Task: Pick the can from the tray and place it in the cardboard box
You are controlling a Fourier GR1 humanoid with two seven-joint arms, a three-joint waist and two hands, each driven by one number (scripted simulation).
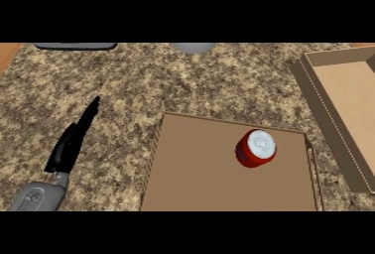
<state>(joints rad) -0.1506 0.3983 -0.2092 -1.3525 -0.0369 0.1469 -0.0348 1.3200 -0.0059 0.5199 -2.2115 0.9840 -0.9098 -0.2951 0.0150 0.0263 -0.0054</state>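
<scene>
A red can (255, 149) with a silver lid stands upright on the right part of a flat brown tray (198, 173) in the lower middle of the head view. The cardboard box (326, 106), open on top and with nothing showing inside, lies along the right edge, just right of the tray. My left hand (72, 141) shows at the lower left with its fingers straight and pointing away, well left of the tray and holding nothing. The right hand is out of view.
The granite counter (183, 84) spreads around the tray. A dark grey object (75, 46) sits at the far left edge and a pale rounded object (194, 47) at the far middle edge.
</scene>
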